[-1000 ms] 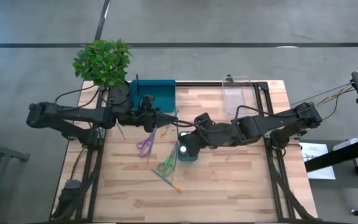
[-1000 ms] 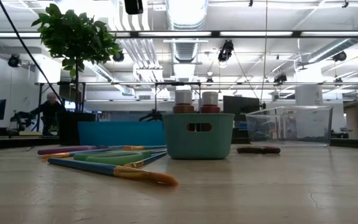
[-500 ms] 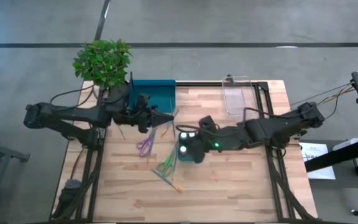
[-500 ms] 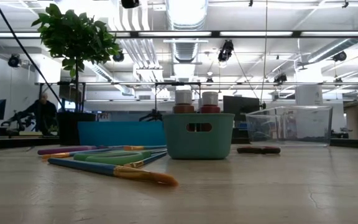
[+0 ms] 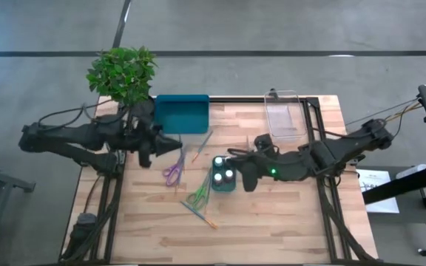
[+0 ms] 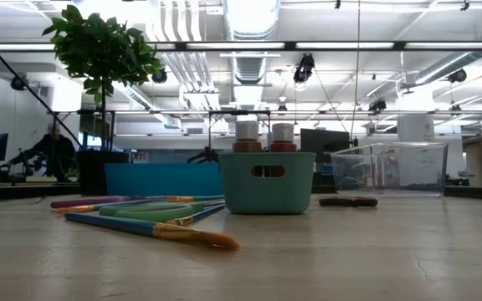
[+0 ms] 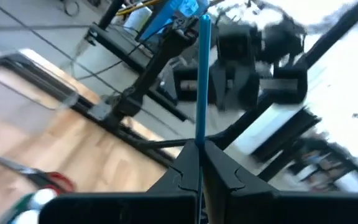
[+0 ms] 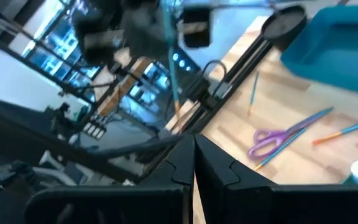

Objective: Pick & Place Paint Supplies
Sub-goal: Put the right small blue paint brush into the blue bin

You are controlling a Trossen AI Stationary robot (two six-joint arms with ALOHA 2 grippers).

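Note:
A small teal bin (image 5: 224, 182) (image 6: 267, 181) near the table's middle holds white-capped pots (image 5: 219, 176) (image 6: 247, 135). To its left, purple scissors (image 5: 173, 171) (image 8: 272, 136), green scissors (image 5: 197, 196) and thin brushes (image 5: 199, 215) (image 6: 153, 229) lie flat on the wood. Red scissors (image 7: 50, 181) (image 6: 347, 201) lie farther right. My left gripper (image 5: 177, 145) (image 7: 200, 144) is left of the bin, shut on a thin blue brush (image 7: 202, 81). My right gripper (image 5: 236, 160) (image 8: 192, 142) hovers just right of the bin, shut and empty. My left gripper pinches the blue brush between its two shut fingers (image 7: 185, 163). The shaft (image 7: 201, 127) runs crosswise to the fingers, held at their tips. Its free end (image 7: 204, 22) is in the air. The rest of the brush is hidden behind the fingers.
A large teal tray (image 5: 182, 113) (image 6: 161, 178) and a potted plant (image 5: 122, 74) (image 6: 99, 50) stand at the far left. A clear tray (image 5: 283, 115) (image 6: 389, 168) sits at the far right. Bare wood (image 5: 272, 214) lies along the near edge.
My left gripper has drawn back from beside the teal tray toward the table's left, still shut. My right gripper has pulled away from above the small bin toward the right, uncovering the pots' caps. The bin, scissors and lying brushes have stayed put.

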